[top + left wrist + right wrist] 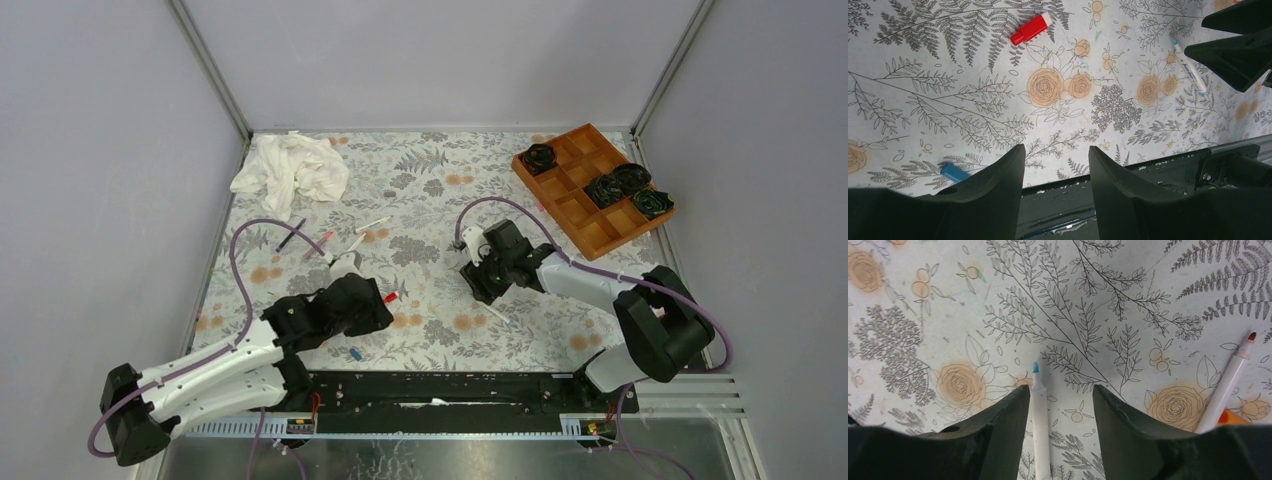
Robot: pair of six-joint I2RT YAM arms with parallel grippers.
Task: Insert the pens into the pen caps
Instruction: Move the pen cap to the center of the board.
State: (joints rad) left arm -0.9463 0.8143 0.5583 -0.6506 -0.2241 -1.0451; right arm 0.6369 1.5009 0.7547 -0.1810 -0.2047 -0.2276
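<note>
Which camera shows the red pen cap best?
The left wrist view: the red pen cap lies large and unobstructed there. The top external view shows only a tiny red speck. The right wrist view misses it.

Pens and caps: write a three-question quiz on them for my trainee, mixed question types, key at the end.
1. True or false: the blue-tipped pen lies on the table between the open fingers of the right gripper.
2. Which cap lies nearest the table's near edge? A red cap; B blue cap; C pink cap.
3. Fill in: the other pen in the right wrist view has a ____ tip.
Key: 1 true; 2 B; 3 red.
</note>
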